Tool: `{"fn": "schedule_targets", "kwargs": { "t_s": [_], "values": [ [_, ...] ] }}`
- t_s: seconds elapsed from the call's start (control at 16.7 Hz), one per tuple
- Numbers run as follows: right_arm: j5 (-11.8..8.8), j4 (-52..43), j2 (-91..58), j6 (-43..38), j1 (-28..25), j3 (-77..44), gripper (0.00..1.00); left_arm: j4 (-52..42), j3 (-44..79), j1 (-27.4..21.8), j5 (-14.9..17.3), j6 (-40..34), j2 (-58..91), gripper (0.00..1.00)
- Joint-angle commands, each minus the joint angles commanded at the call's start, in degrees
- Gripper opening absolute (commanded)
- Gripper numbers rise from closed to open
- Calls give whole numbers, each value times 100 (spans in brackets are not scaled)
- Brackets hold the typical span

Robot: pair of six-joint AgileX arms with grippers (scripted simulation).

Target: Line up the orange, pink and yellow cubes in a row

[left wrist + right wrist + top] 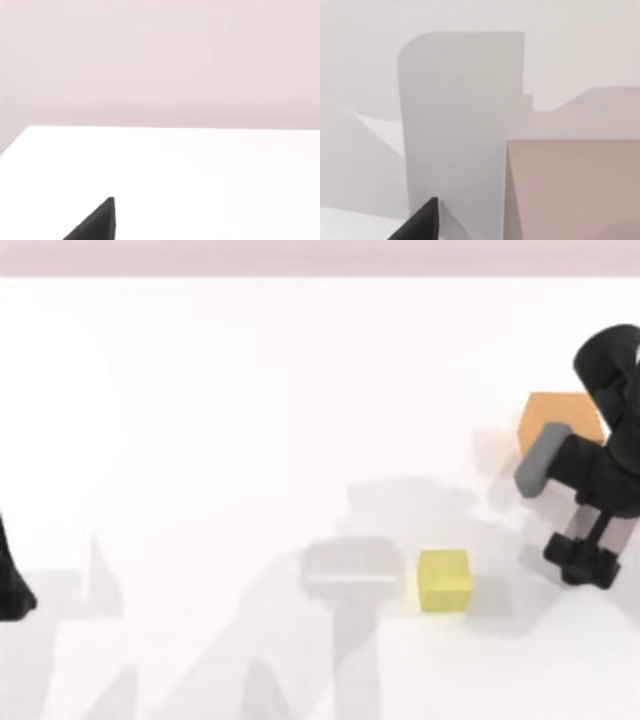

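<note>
The yellow cube (443,580) sits alone on the white table, right of centre and near the front. The orange cube (556,420) stands at the far right, its right side covered by my right arm. My right gripper (580,562) hangs in front of the orange cube and right of the yellow one. In the right wrist view the pink cube (570,192) looms close beside one dark fingertip (427,220), with a gap between them; the gripper is open and holds nothing. In the top view the arm hides part of the pink cube. My left gripper (12,592) is parked at the left edge.
The table's far edge (160,126) meets a pale wall. Grey shadows of the arms fall across the table's front middle (350,570). A single dark fingertip (100,222) shows in the left wrist view over bare table.
</note>
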State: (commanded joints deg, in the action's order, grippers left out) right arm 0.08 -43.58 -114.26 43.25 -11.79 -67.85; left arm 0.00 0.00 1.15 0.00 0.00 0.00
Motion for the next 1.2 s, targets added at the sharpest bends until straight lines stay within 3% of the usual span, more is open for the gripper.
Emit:
{"fn": "schedule_targets", "kwargs": {
  "t_s": [0.18,0.96,1.2],
  "values": [
    [0,2,-1,0,0,2,100,0,0,0,0,0,0,100],
    [0,2,-1,0,0,2,2,0,0,0,0,0,0,100],
    [0,2,-1,0,0,2,0,0,0,0,0,0,0,100]
  ]
}}
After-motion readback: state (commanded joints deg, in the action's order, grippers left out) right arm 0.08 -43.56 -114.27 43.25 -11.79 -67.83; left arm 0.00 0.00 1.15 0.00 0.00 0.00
